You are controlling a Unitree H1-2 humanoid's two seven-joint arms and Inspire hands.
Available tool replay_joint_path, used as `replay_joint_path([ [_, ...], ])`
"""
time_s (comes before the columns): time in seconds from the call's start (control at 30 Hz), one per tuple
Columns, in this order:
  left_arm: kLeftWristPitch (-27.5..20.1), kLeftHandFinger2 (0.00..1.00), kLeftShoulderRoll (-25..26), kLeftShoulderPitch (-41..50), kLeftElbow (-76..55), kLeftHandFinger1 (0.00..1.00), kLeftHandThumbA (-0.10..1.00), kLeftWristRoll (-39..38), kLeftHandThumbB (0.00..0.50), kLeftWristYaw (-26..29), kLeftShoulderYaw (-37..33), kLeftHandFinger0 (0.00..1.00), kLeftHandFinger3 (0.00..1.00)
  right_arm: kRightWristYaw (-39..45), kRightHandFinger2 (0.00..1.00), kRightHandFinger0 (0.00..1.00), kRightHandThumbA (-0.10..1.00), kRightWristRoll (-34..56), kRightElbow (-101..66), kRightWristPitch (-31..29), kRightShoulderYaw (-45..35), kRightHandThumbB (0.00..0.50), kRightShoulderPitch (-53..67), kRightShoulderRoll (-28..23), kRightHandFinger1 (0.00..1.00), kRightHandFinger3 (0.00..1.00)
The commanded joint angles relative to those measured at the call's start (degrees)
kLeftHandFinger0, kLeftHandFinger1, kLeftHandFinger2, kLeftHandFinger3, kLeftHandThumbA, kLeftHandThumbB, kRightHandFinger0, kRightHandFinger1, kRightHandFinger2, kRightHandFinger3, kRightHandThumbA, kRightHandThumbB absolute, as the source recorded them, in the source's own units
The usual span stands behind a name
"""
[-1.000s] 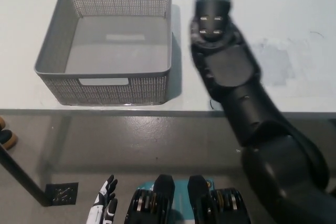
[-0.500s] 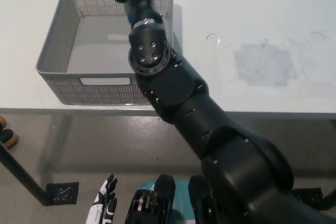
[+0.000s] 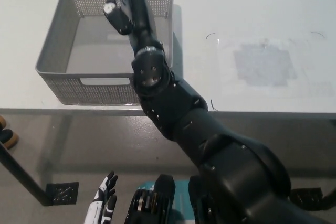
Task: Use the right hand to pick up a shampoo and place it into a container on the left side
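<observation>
Grey mesh basket sits at the table's left, and my black right hand hangs over its far half. The shampoo, a flat packet, shows between its thumb and fingers. I judge this the placing step: next, lower and release. My white left hand rests low, fingers spread.

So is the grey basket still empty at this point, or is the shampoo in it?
Cannot tell fully whether it is empty: the basket's visible floor is bare, and the shampoo is still in the right hand above it, but the hand and arm hide part of the inside.
</observation>
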Motion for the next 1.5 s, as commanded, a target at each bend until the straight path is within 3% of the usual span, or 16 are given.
replay_joint_path([
  [0.0,-2.15,1.0,0.37,-0.5,-1.83,1.0,1.0,-0.76,0.193,-1.68,0.22,1.0,1.0,2.39,0.78,0.0,-0.1,1.49,-0.02,-2.44,-0.73,0.15,-0.86,-0.22,0.26,0.73],
  [0.13,-2.15,1.0,0.56,-0.64,-2.0,1.0,1.0,-0.08,0.181,-1.58,0.27,1.0,1.0,6.11,0.85,0.03,-0.1,2.03,0.28,-1.41,-0.97,0.161,-0.32,-0.99,0.39,0.78],
  [0.17,-2.15,1.0,0.59,-0.68,-1.96,1.0,1.0,-0.23,0.177,-1.77,0.23,1.0,1.0,7.64,0.86,0.16,-0.1,2.26,0.3,-0.97,-1.01,0.164,-0.22,-1.32,0.48,0.78],
  [0.23,-2.15,1.0,0.84,-1.18,-1.64,1.0,1.0,0.58,0.156,-1.15,-0.05,1.0,1.0,9.43,0.64,0.21,0.09,2.2,0.26,-0.65,-0.64,0.187,-0.25,-1.98,0.44,0.58],
  [0.27,-2.15,1.0,0.84,-1.44,-1.54,1.0,1.0,0.54,0.16,-1.25,-0.01,1.0,1.0,9.95,0.65,0.26,0.17,2.06,0.2,-0.49,-0.41,0.208,-0.36,-2.26,0.46,0.62],
  [0.3,-2.15,1.0,0.8,-1.47,-1.49,1.0,1.0,0.34,0.161,-1.46,0.03,1.0,1.0,10.66,0.7,0.34,0.32,1.86,0.03,-0.27,-0.1,0.238,-0.36,-2.5,0.51,0.71],
  [0.33,-2.15,1.0,0.83,-1.49,-1.45,1.0,1.0,0.32,0.161,-1.5,-0.04,1.0,1.0,11.61,0.82,0.47,0.42,1.91,-0.23,-0.27,-0.02,0.265,-0.33,-2.67,0.64,0.83],
  [0.37,-2.15,1.0,0.89,-1.51,-1.44,1.0,1.0,0.44,0.162,-1.47,-0.12,1.0,1.0,12.75,0.98,0.72,0.52,1.71,-0.47,-0.75,0.32,0.276,-0.17,-2.92,0.85,1.0],
  [0.43,-2.15,1.0,0.98,-1.73,-1.39,1.0,1.0,0.55,0.163,-1.44,-0.12,1.0,1.0,13.96,1.0,0.93,0.62,1.42,-0.6,-1.37,0.78,0.321,-0.15,-3.27,1.0,1.0],
  [0.47,-2.15,1.0,1.02,-1.8,-1.32,1.0,1.0,0.59,0.162,-1.39,-0.15,1.0,1.0,14.86,1.0,1.0,0.68,1.53,-0.48,-2.13,0.84,0.368,-0.1,-3.54,1.0,1.0],
  [0.67,-2.15,1.0,0.9,-2.12,-1.01,1.0,1.0,0.89,0.195,-1.36,0.03,1.0,1.0,17.58,1.0,1.0,0.88,0.85,-1.28,-2.42,1.99,0.431,-0.45,-4.65,1.0,1.0],
  [1.0,-2.15,1.0,0.89,-2.51,-0.61,1.0,1.0,-0.12,0.215,-1.89,0.06,1.0,1.0,18.44,1.0,1.0,0.87,3.48,-6.42,-4.39,-0.47,0.398,-2.19,-6.75,1.0,1.0],
  [1.13,-2.15,1.0,1.01,-2.59,-0.48,1.0,1.0,-0.47,0.231,-2.43,0.17,1.0,1.0,18.79,1.0,1.0,0.92,3.86,-13.05,-1.92,-1.47,0.424,-2.13,-8.45,1.0,1.0],
  [1.23,-2.15,1.0,1.15,-2.53,-0.44,1.0,1.0,-0.04,0.219,-2.05,-0.07,1.0,1.0,19.09,1.0,1.0,0.99,3.66,-19.38,0.2,-1.74,0.412,-1.3,-10.01,1.0,1.0],
  [1.4,-2.15,1.0,1.01,-2.3,-0.27,1.0,1.0,-0.04,0.216,-2.32,0.01,1.0,1.0,21.47,1.0,1.0,0.94,6.34,-31.65,3.34,-3.83,0.41,0.42,-12.77,1.0,1.0],
  [1.47,-2.15,1.0,1.19,-2.59,-0.1,1.0,1.0,0.29,0.188,-1.65,-0.42,1.0,1.0,22.64,1.0,1.0,0.9,8.3,-39.32,6.08,-5.13,0.408,1.87,-13.89,1.0,1.0],
])
